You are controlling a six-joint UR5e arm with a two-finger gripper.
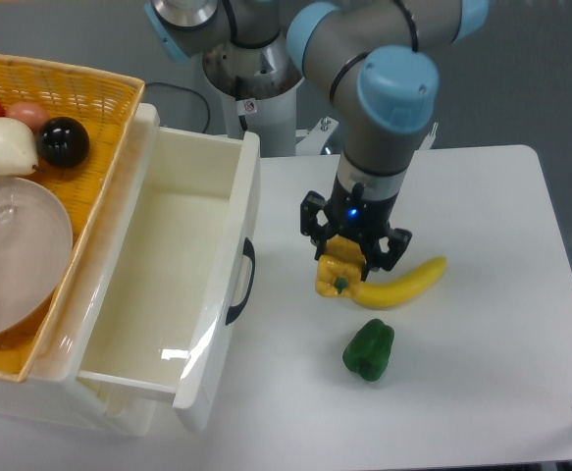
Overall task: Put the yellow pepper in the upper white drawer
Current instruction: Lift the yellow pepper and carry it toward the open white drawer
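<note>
One claw [350, 263] grips the yellow pepper [338, 276] above the surface. The upper white drawer [229, 186] lies at nine o'clock; a loose hold could drop the pepper short of its front wall

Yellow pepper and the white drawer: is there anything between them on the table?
No. The camera view shows only bare table between the gripped yellow pepper and the drawer front.

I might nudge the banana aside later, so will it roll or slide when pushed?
The banana lies flat on its curved side on the smooth table, so it would probably slide or pivot rather than roll. It looks rigid, likely a light toy, so a nudge should move it easily.
</note>
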